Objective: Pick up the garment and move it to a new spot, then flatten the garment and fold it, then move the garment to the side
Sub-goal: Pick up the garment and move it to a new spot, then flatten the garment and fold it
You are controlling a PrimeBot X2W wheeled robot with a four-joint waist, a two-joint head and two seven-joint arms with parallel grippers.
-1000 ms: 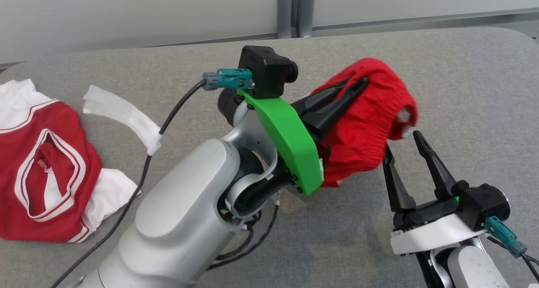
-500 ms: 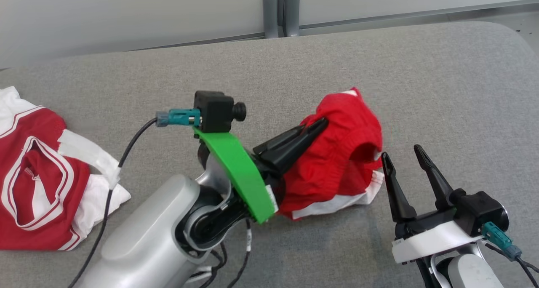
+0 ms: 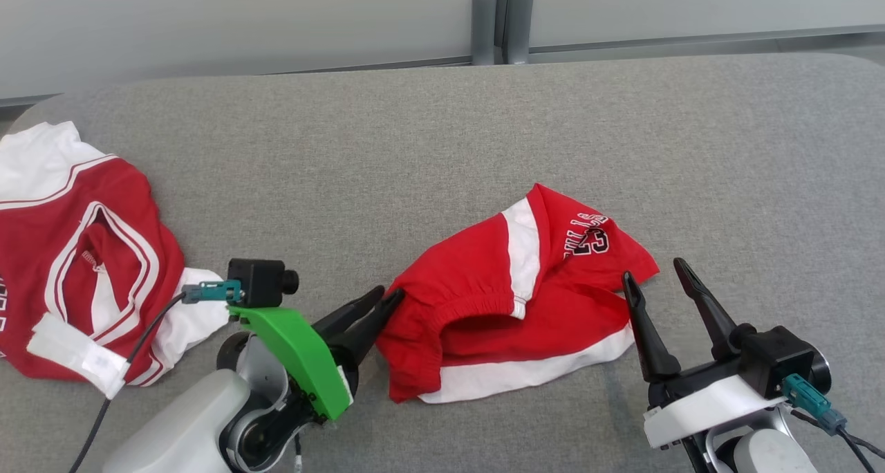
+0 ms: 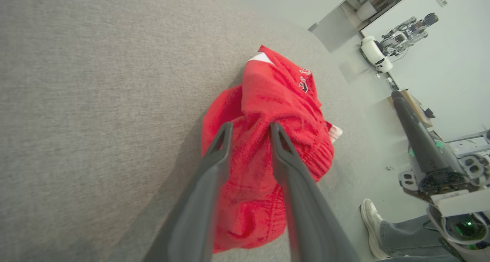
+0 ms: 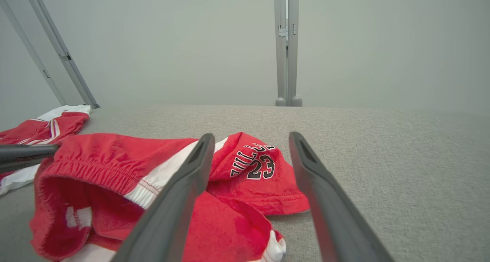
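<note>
Two claws flank the red shorts (image 3: 511, 307) crumpled on the counter (image 3: 415, 148), long axis left to right. My left claw (image 3: 379, 299), half parted, touches the waistband end; my right claw (image 3: 651, 269), spread wide, sits beside the right hem.

Left gripper (image 3: 389, 293) dark; green bracket (image 3: 297, 352), black camera (image 3: 257, 283), teal plug (image 3: 211, 292); right bracket (image 3: 698, 404) white, perhaps plastic.
</note>
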